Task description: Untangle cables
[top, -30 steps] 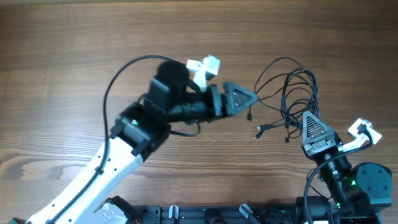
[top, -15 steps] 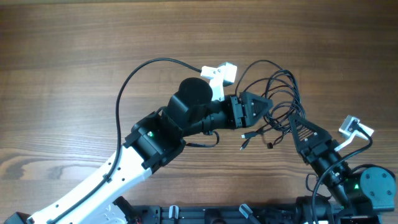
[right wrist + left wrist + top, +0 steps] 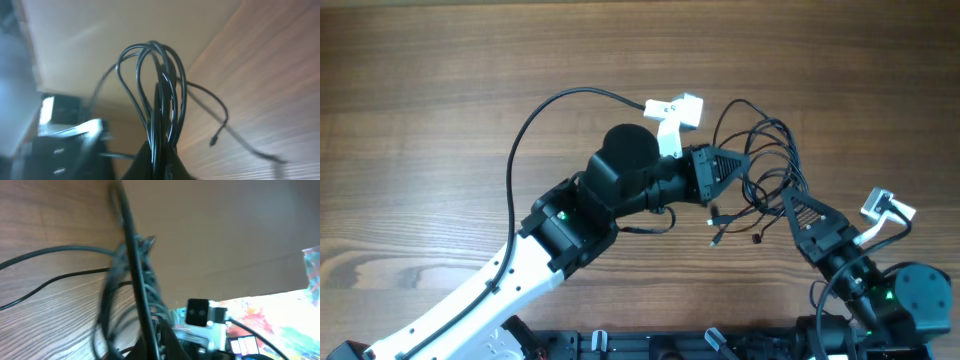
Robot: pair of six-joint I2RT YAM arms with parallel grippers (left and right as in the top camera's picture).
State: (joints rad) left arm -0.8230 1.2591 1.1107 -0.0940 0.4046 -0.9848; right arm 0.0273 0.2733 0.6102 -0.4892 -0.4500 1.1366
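The cables are a bunch of thin black loops right of the table's middle, strung between both grippers. Three small plug ends dangle below the bunch. My left gripper is shut on a strand at the bunch's left side. In the left wrist view that strand runs straight down into the shut gripper. My right gripper is shut on the bunch's lower right part. The right wrist view shows several loops rising out of that gripper, and a loose plug end hanging to the right.
The left arm's own thick black cable arcs over the wooden table at the left. A white camera mount sticks up from the left wrist. A black rail runs along the front edge.
The left arm has swung right into the bunch and its jaws have shut on a strand. The right gripper has shifted left with the cables, which now lie closer to the middle.
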